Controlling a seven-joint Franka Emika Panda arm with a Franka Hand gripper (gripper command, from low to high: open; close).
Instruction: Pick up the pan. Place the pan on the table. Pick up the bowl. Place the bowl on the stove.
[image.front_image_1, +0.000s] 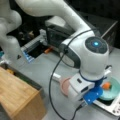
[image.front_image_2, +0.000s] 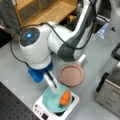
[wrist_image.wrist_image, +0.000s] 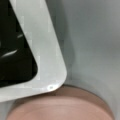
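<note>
The bowl sits on the stove at a front view's bottom, and an orange carrot-like toy lies inside it; both front views show this, with the bowl at the right edge in a front view. The pan rests empty on the grey tabletop, just beside the stove, its short white handle pointing toward a front view's top right. The wrist view shows a stove corner and the pan rim below it. The tool reaches down at the bowl's rim; whether it is spread or pinching the rim I cannot tell. No writing can be read on anything
</note>
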